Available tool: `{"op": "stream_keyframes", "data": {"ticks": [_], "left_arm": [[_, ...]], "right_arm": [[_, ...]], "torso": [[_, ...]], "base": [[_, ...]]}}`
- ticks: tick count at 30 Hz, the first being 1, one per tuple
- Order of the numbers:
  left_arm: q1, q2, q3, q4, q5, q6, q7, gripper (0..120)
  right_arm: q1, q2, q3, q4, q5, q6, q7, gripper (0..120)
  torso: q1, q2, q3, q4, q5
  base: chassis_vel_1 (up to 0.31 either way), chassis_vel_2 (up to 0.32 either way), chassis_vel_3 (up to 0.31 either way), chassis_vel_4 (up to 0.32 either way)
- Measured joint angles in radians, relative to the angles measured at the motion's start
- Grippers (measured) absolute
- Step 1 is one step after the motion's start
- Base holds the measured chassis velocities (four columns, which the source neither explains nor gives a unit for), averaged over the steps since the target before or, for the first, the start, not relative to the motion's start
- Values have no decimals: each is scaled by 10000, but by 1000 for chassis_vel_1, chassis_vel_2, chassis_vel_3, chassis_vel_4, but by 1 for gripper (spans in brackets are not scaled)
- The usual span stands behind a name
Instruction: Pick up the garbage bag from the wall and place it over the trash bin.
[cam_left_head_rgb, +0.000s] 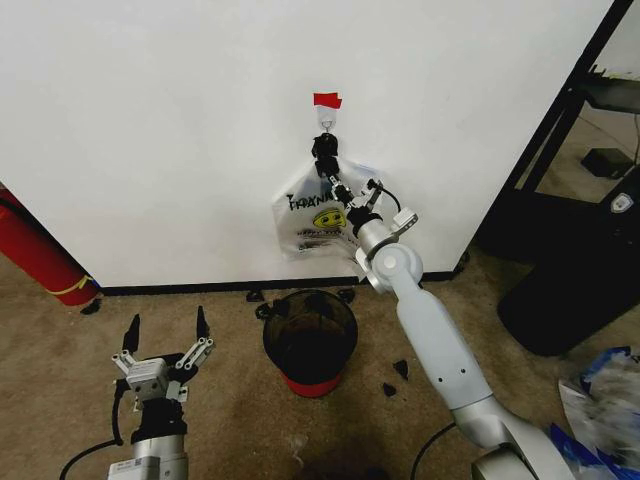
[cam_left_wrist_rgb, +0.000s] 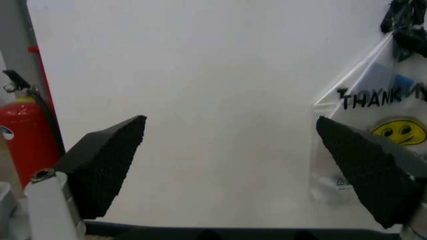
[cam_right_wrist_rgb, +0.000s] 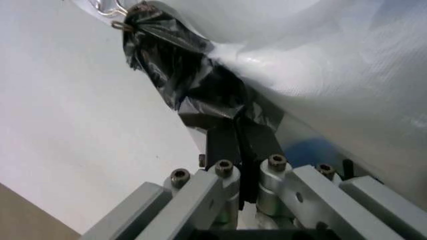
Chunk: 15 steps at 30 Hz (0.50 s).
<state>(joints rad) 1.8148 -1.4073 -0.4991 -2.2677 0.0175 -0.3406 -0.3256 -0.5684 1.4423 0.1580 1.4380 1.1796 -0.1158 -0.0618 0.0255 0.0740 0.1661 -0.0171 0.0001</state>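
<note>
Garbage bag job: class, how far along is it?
Done: the right gripper is up at the hook. In hand: it is shut on black plastic hanging there beside the printed bag. Left: unhooking, then covering the bin. The left gripper is open, low.

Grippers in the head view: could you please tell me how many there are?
2. The left gripper sits open low beside the trash bin; the right gripper is shut on black plastic under the wall hook.

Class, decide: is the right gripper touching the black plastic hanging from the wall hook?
Touching. In the right wrist view, the right gripper has its fingers closed on the black plastic just below the hook.
</note>
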Motion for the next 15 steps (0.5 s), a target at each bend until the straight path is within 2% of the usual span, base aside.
{"op": "stream_keyframes", "data": {"ticks": [10, 15], "left_arm": [[-71, 50, 73, 110, -19, 0, 0, 100], [-216, 165, 136, 280, -79, 1, -2, 100]], "right_arm": [[-722, -141, -108, 877, -832, 153, 111, 0], [-1667, -271, -96, 1808, -1330, 204, 220, 0]], "torso": [[0, 1, 0, 1, 0], [0, 1, -1, 0, -1]], "base": [[0, 0, 0, 0], [0, 0, 0, 0]]}}
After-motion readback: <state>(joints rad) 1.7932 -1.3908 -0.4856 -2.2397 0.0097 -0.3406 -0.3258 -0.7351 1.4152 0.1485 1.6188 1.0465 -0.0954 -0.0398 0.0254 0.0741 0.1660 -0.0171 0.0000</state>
